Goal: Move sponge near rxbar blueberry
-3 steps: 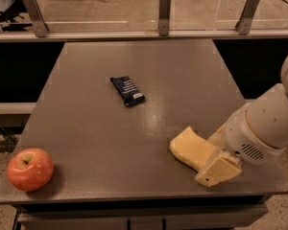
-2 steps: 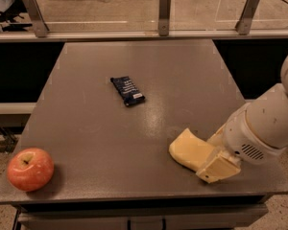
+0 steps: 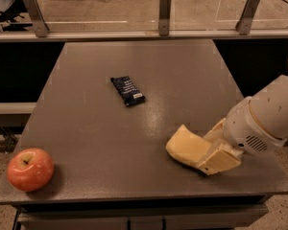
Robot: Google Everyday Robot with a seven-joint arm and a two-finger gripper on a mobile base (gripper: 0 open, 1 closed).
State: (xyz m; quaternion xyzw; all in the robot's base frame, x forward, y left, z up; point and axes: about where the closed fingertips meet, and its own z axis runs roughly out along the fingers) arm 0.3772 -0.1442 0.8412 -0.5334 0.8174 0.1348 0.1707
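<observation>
The pale yellow sponge (image 3: 184, 145) lies at the table's front right, its right end held between the cream-coloured fingers of my gripper (image 3: 207, 150). The gripper reaches in from the right edge and is shut on the sponge, low at the table top. The rxbar blueberry (image 3: 127, 90), a dark navy wrapper with white lettering and a white patch at its near end, lies flat near the table's middle. It is well apart from the sponge, up and to the left of it.
A red apple (image 3: 30, 169) sits at the front left corner of the grey table (image 3: 86, 128). A glass barrier with metal posts (image 3: 165, 12) runs along the far edge. The table's front and right edges are close to the gripper.
The gripper and the sponge have shifted slightly away from the table's front edge. The bar and the apple have not moved.
</observation>
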